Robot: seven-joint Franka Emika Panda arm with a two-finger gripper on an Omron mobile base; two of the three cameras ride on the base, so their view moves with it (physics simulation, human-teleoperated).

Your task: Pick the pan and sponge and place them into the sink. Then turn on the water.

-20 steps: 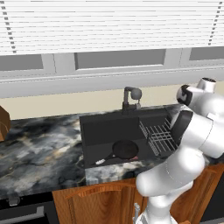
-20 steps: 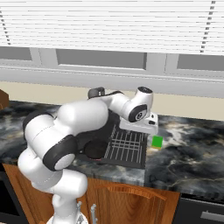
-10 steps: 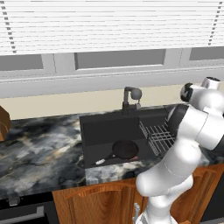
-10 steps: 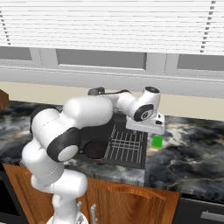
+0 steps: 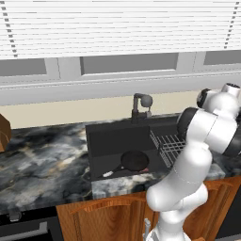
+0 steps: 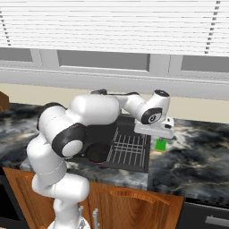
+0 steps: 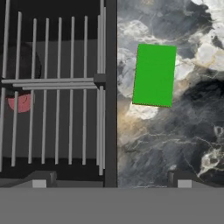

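Jaws spread wide above the counter; green sponge (image 7: pixel 154 75) lies ahead, slightly right; center over it before descending.

No readable text, labels or numbers anywhere.

The left base view looks forward and down from behind the white arm, which rises at its lower right, over the large dark grey rectangular sink (image 5: pixel 113 141) set in a marbled dark stone counter (image 5: pixel 42 160) below white window blinds (image 5: pixel 117 28). The right base view faces the same sink (image 6: pixel 134 164) from the other side, with the arm at lower left. The hand view looks steeply down from close above, taking in the sink's wire rack (image 7: pixel 57 87) and, beside it on the counter, the small bright green rectangular sponge (image 7: pixel 154 75).
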